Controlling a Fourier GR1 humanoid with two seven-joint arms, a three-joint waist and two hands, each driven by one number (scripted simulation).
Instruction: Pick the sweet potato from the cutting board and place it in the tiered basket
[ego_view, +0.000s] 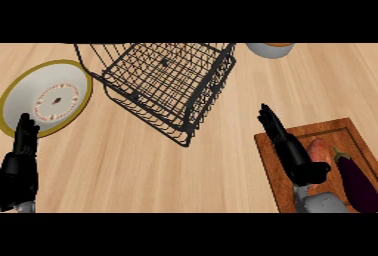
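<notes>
One pinkish-orange sweet potato (319, 149) is lying on the wooden cutting board (336, 131), just beside one dark purple eggplant (357, 180). The right robot hand (288, 147), fingers straight and together, is possibly touching it. One wire tiered basket (144, 102) is standing near one yellow-rimmed plate (22, 95). The left robot hand (21, 160) is resting open, lower left.

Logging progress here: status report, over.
Left hand open, resting lower left. Right hand open, beside sweet potato on cutting board, not holding it. Eggplant lies on its other side. Tiered basket stands apart.
</notes>
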